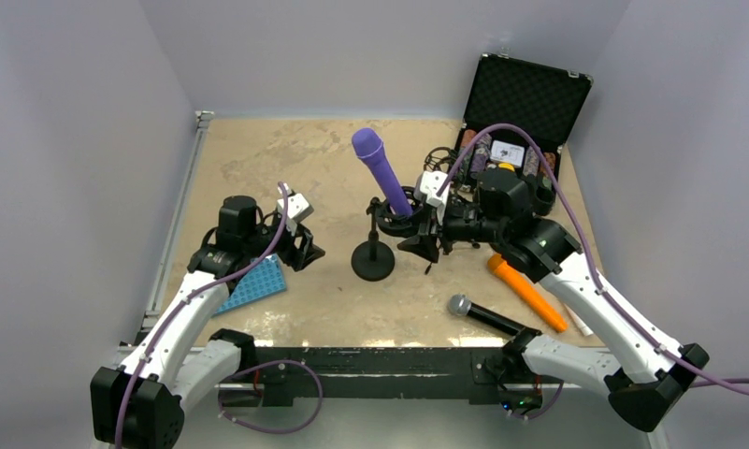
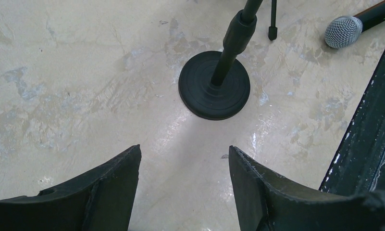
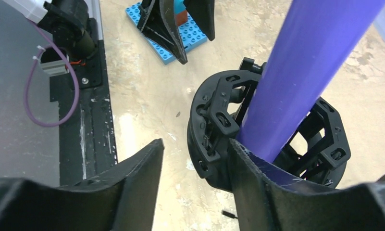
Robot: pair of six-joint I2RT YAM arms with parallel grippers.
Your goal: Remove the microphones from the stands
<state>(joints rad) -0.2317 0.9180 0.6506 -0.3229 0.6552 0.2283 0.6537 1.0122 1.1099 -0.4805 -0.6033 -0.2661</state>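
A purple microphone (image 1: 381, 168) stands tilted in a black cage mount (image 1: 400, 221) on a short stand with a round black base (image 1: 373, 261). My right gripper (image 1: 428, 239) is open, right beside the mount. In the right wrist view the right gripper (image 3: 195, 144) has its jaws apart. The mount's ring (image 3: 214, 127) lies against the inner side of one finger (image 3: 257, 183), and the purple microphone (image 3: 301, 72) rises behind it. My left gripper (image 1: 305, 249) is open and empty, left of the stand. In the left wrist view the left gripper (image 2: 184, 147) faces the base (image 2: 214, 86).
An orange microphone (image 1: 527, 292) and a black microphone with a silver head (image 1: 487, 315) lie at the front right. A blue studded plate (image 1: 253, 283) lies under the left arm. An open black case (image 1: 525, 103) with poker chips stands at the back right.
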